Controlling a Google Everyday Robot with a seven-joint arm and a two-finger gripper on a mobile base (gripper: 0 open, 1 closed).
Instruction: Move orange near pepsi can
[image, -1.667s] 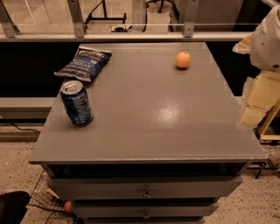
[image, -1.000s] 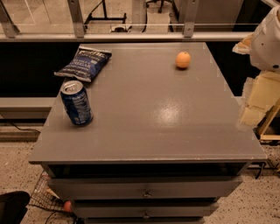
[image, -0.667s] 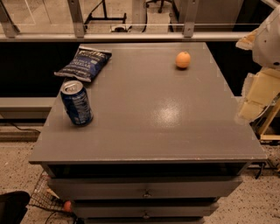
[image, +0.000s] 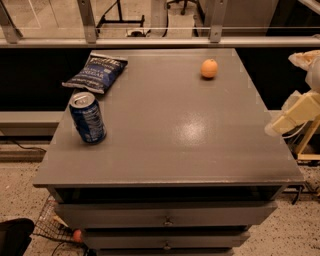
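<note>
Matte orange (image: 209, 68); glossy can (image: 88, 118); plastic gripper (image: 281, 123) far right.

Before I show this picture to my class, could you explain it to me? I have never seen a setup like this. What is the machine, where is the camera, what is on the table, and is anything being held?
There is only one picture, taken by a single camera that looks down at a grey table from its front side. Where the camera is fixed is not known.

The pale cream shape at the right edge is the robot's gripper, the claw it grasps with. It hangs beside the table's right side, apart from everything on it.

Three things are on the table. An orange sits toward the far right. A blue drink can stands upright near the left edge. A dark blue chip bag lies flat behind the can.

All three rest on the table, so none of them is being held.
</note>
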